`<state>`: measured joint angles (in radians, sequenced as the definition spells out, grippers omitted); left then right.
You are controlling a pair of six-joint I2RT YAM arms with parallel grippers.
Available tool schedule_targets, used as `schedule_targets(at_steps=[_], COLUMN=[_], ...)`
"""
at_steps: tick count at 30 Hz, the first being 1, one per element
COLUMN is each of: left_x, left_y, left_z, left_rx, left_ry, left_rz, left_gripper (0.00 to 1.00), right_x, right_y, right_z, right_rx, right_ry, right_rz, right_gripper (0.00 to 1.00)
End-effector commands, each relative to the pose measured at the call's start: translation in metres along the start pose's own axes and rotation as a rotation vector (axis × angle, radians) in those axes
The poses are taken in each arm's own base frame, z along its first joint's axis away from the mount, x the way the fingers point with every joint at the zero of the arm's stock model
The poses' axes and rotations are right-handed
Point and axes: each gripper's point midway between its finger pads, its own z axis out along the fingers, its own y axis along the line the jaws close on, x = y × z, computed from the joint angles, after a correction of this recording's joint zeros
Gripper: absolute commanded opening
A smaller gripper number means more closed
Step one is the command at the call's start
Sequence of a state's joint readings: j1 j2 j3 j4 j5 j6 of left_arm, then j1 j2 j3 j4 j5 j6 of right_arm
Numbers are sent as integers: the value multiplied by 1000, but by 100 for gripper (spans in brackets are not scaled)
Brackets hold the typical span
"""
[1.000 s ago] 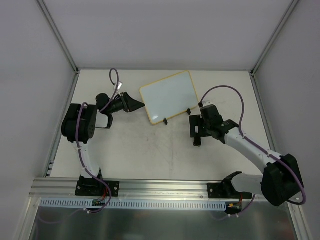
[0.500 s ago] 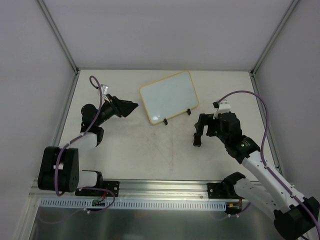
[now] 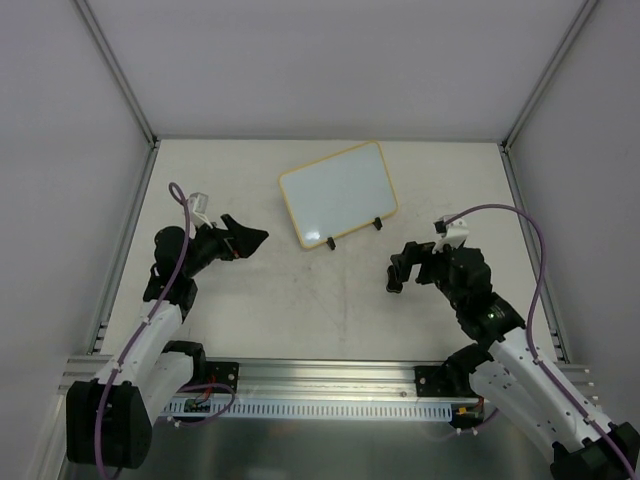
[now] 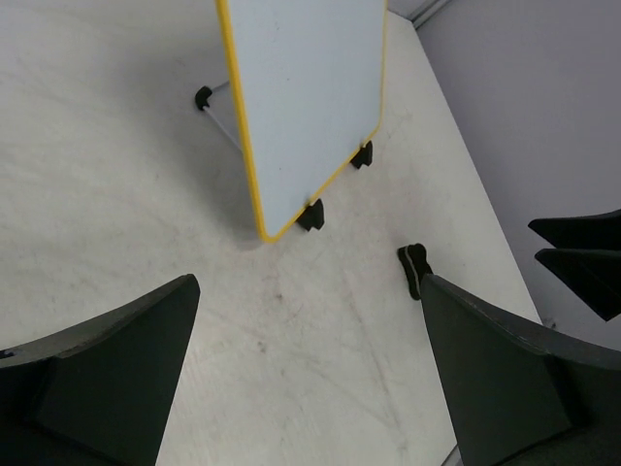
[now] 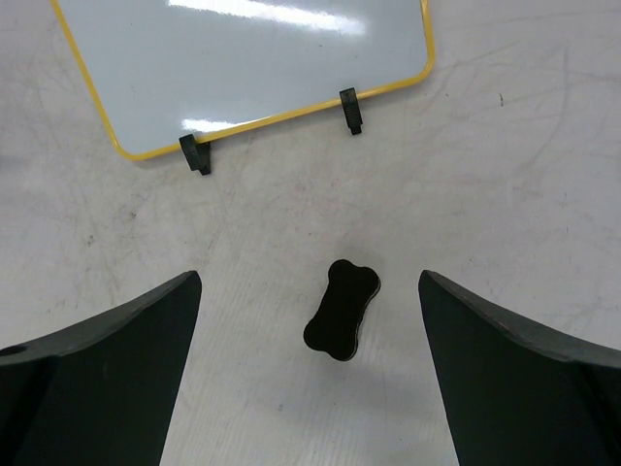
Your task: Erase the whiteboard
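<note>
Scuffed tabletop [image 3: 300, 310], glossy yellow-rimmed whiteboard [image 3: 338, 193], bone-shaped eraser [image 5: 341, 309]

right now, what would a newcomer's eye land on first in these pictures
The yellow-rimmed rectangular whiteboard stands out first, at the far middle of the pale table, its face looking blank. Next comes the small black bone-shaped eraser, lying apart from the board's clip-footed edge, just in front of the open right gripper. The left gripper, also open, points toward the board from the left side.
</note>
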<state>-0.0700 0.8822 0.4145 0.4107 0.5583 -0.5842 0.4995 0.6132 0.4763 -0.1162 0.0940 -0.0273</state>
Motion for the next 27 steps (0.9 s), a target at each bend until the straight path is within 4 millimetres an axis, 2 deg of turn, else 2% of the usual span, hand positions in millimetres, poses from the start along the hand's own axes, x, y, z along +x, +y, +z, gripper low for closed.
schedule_targets(at_steps=[1, 6, 11, 15, 27], left_x=[16, 26, 22, 21, 21], left_y=[12, 23, 24, 27, 30], left_z=[-11, -24, -31, -31, -30], left_rx=[-57, -87, -101, -117, -135], left_ry=[14, -31, -70, -70, -61], left_rz=[-9, 73, 139, 139, 124], left_gripper=[99, 99, 99, 99, 99], right_x=[-14, -11, -5, 0, -3], right_y=[0, 5, 6, 4, 9], right_z=[3, 7, 12, 13, 12], right_rx=[-2, -30, -49, -42, -66], right_ry=[-67, -58, -88, -86, -89], right_rz=[-5, -6, 1, -2, 0], right_gripper=[99, 99, 99, 99, 99])
